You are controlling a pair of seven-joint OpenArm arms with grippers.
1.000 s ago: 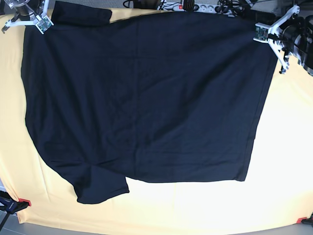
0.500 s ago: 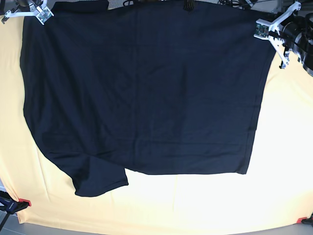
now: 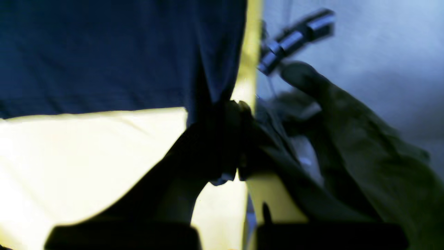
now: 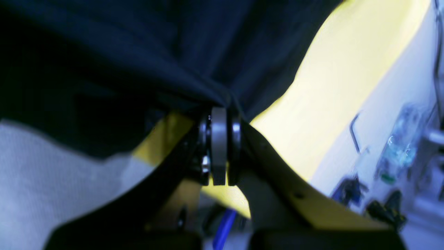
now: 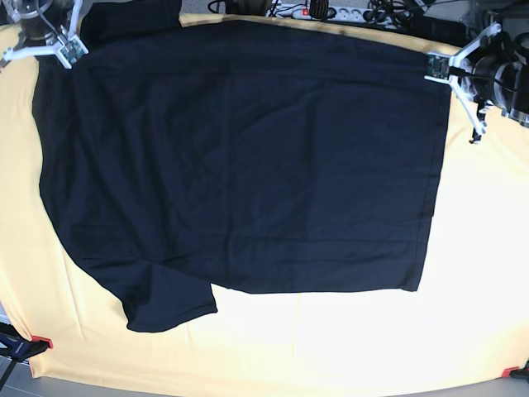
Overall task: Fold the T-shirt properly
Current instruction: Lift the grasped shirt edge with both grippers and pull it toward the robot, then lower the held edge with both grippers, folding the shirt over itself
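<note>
The black T-shirt's near part lies spread flat on the yellow table cover (image 5: 331,347), with one sleeve (image 5: 169,302) at the near left. My left gripper (image 5: 444,70) is at the shirt's far right corner. In the left wrist view it (image 3: 236,139) is shut on a pinch of the black fabric (image 3: 121,52). My right gripper (image 5: 68,48) is at the far left corner. In the right wrist view it (image 4: 219,118) is shut on the shirt's edge (image 4: 138,52), and the cloth pulls taut from the jaws.
A power strip and cables (image 5: 322,10) lie beyond the table's far edge. Red clamps (image 5: 41,341) (image 5: 508,372) hold the cover at the near corners. Bare yellow cover shows along the near side and the right side.
Both grippers have come towards me with the shirt's far corners. The far edge, which reached past the table's back half a second ago, is now held up above the cover.
</note>
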